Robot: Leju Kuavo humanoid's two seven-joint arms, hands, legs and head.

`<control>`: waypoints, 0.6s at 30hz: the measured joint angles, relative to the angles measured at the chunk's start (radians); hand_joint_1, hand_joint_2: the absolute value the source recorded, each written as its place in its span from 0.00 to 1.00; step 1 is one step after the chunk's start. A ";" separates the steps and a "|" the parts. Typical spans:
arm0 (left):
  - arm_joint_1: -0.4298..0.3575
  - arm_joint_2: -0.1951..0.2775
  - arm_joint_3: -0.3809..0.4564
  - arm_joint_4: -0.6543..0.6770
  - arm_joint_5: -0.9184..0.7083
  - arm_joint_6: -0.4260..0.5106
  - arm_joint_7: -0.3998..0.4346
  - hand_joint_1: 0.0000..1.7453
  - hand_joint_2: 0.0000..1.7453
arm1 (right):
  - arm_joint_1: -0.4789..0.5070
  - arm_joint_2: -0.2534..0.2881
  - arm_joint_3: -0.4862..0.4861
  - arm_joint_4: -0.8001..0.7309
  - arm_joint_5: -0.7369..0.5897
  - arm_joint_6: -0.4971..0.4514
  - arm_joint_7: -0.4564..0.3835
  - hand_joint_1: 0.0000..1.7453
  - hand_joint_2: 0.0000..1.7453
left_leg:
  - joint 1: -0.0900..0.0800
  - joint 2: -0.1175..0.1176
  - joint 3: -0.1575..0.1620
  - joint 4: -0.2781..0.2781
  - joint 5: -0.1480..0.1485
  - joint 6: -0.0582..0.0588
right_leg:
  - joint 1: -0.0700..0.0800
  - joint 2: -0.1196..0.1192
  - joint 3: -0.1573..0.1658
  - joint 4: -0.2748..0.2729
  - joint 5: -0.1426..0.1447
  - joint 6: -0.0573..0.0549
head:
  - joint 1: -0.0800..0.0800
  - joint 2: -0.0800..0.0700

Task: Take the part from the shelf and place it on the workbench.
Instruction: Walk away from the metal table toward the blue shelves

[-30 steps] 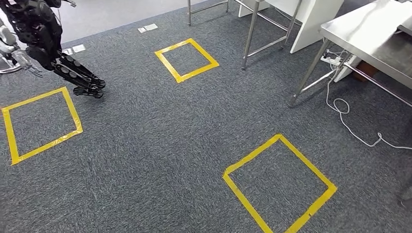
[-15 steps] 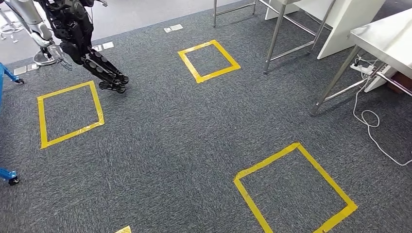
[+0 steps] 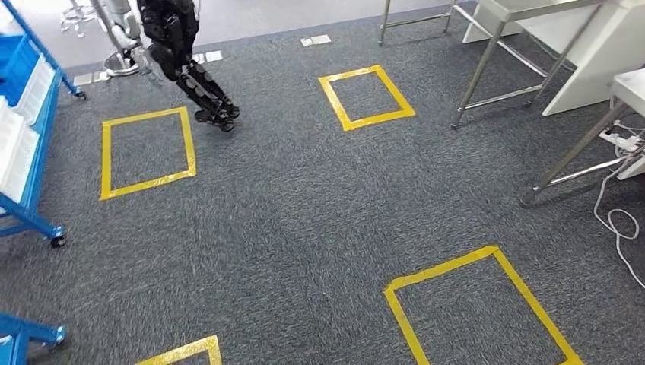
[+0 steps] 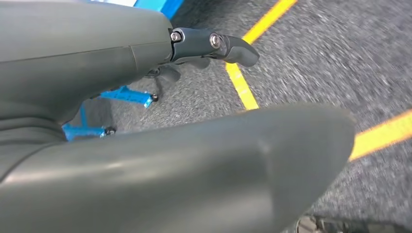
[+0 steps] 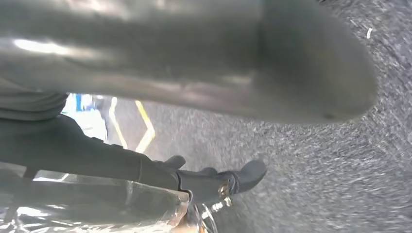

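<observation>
From the head camera I'm looking down on grey carpet [image 3: 304, 228] marked with yellow tape squares [image 3: 146, 152], a blue shelf [image 3: 27, 144] at the left edge, steel table legs [image 3: 487, 68] at the upper right. On the left wrist, my left hand [image 4: 214, 46] hangs over the carpet, fingers loosely out, holding nothing. On the right wrist, the right hand [image 5: 214, 182] has its fingers open, holding nothing.
</observation>
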 joint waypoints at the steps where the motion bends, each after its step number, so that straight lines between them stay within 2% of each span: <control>1: 0.000 0.000 0.000 0.000 0.001 0.001 0.000 0.00 0.00 | 0.002 0.000 0.000 0.000 0.004 0.002 0.006 0.00 0.00 | 0.000 -0.011 -0.003 0.000 0.002 0.002 | -0.003 0.014 -0.034 0.070 -0.029 -0.002 | 0.002 0.000; 2: 0.000 0.000 0.000 0.000 0.005 0.002 0.002 0.00 0.00 | 0.004 0.000 0.000 0.000 0.007 0.003 0.014 0.00 0.00 | -0.001 -0.023 -0.006 0.000 0.003 0.002 | -0.007 0.019 -0.061 0.127 -0.049 0.001 | 0.002 0.000; 3: 0.000 0.000 0.000 0.000 0.009 0.002 0.005 0.00 0.00 | 0.005 0.000 0.000 0.000 0.010 0.006 0.021 0.00 0.00 | -0.001 -0.036 -0.007 0.001 0.004 0.001 | -0.010 0.021 -0.074 0.153 -0.053 0.007 | 0.002 0.000; 4: 0.001 0.000 0.000 0.000 0.014 0.003 0.009 0.00 0.00 | 0.006 0.000 0.001 0.000 0.013 0.008 0.026 0.00 0.00 | 0.000 -0.048 -0.008 0.001 0.006 -0.001 | -0.013 0.022 -0.068 0.141 -0.041 0.018 | 0.003 0.000; 6: 0.002 -0.003 0.001 0.000 0.024 0.004 0.019 0.00 0.00 | 0.007 0.000 0.002 0.001 0.022 0.013 0.031 0.00 0.00 | 0.003 -0.073 -0.008 0.003 0.008 -0.009 | -0.026 0.041 -0.005 0.007 0.018 0.044 | 0.003 0.000; 7: 0.002 -0.004 0.002 0.000 0.028 0.006 0.022 0.00 0.00 | 0.007 0.001 0.003 0.001 0.026 0.015 0.030 0.00 0.00 | 0.002 -0.083 -0.009 0.005 0.008 -0.015 | -0.029 0.055 0.024 -0.058 0.043 0.049 | 0.004 0.000; 8: 0.002 -0.005 0.003 0.000 0.031 0.009 0.026 0.00 0.00 | 0.006 0.002 0.004 0.001 0.032 0.016 0.028 0.00 0.00 | 0.001 -0.093 -0.011 0.007 0.009 -0.022 | -0.031 0.067 0.045 -0.105 0.060 0.049 | 0.004 0.000; 9: 0.003 -0.005 0.004 0.000 0.033 0.012 0.028 0.00 0.00 | 0.005 0.003 0.005 0.002 0.037 0.017 0.023 0.00 0.00 | -0.001 -0.099 -0.013 0.007 0.010 -0.028 | -0.029 0.073 0.051 -0.120 0.064 0.043 | 0.004 0.000; 11: 0.006 -0.005 0.008 0.000 0.038 0.015 0.031 0.00 0.00 | 0.003 0.003 0.010 0.002 0.047 0.017 0.008 0.00 0.00 | 0.001 -0.110 -0.018 0.007 0.013 -0.037 | -0.023 0.060 0.053 -0.118 0.068 0.026 | 0.001 0.000; 13: 0.010 -0.006 0.012 0.000 0.045 0.015 0.037 0.00 0.00 | 0.002 0.003 0.019 0.002 0.063 0.017 -0.012 0.00 0.00 | 0.005 -0.084 -0.030 0.031 -0.003 -0.043 | -0.022 0.044 0.056 -0.119 0.073 0.011 | -0.001 0.000; 15: 0.009 -0.007 0.016 0.000 0.051 0.014 0.050 0.00 0.00 | 0.002 0.003 0.028 0.002 0.079 0.017 -0.032 0.00 0.00 | 0.005 -0.037 -0.074 0.129 -0.062 -0.045 | -0.017 0.024 0.054 -0.120 0.074 -0.006 | -0.004 0.000; 17: 0.009 -0.009 0.022 0.000 0.054 0.014 0.067 0.00 0.00 | 0.003 0.002 0.037 0.002 0.093 0.017 -0.043 0.00 0.00 | 0.004 -0.020 -0.138 0.266 -0.125 -0.044 | -0.006 0.001 0.051 -0.120 0.073 -0.016 | -0.007 0.000; 18: 0.010 -0.009 0.025 0.000 0.055 0.014 0.075 0.00 0.00 | 0.003 0.001 0.042 0.002 0.099 0.017 -0.045 0.00 0.00 | 0.004 -0.018 -0.156 0.306 -0.135 -0.042 | -0.001 -0.011 0.049 -0.120 0.072 -0.018 | -0.007 0.000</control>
